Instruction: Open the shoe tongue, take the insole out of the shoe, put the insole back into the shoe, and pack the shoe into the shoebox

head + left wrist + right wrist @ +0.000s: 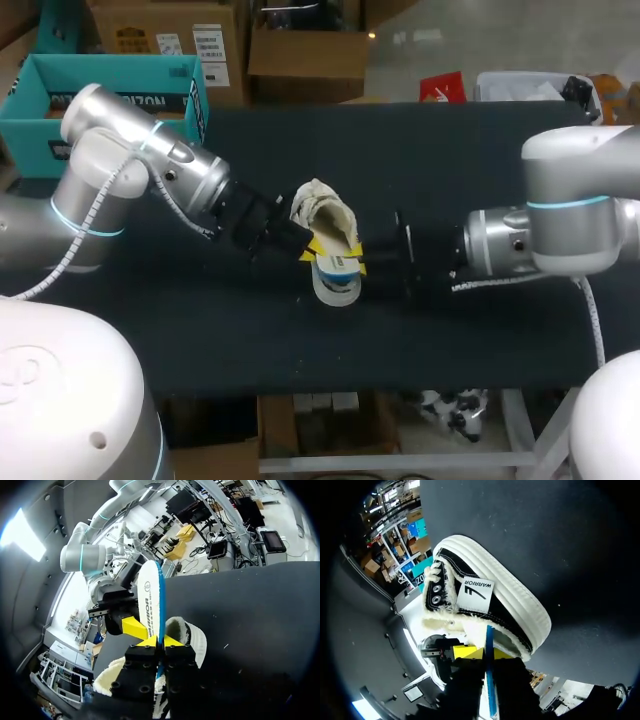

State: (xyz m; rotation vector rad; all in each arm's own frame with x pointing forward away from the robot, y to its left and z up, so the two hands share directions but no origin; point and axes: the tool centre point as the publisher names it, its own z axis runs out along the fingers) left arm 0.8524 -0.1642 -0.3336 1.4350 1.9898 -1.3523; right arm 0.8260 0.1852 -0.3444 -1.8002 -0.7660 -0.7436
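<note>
Both arms reach in to mid-table.
Left gripper (311, 250) and right gripper (358, 262) face each other, the left with fingers pinched on the insole (150, 600), the right still closing on its edge.

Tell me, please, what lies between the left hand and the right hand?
The insole, by the shoe. The head view shows the left hand and the right hand on either side of it.

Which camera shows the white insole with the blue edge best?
Left wrist view: the white blue-edged insole shows its flat face. Right wrist view catches only its thin blue edge; head view, a small piece.
</note>
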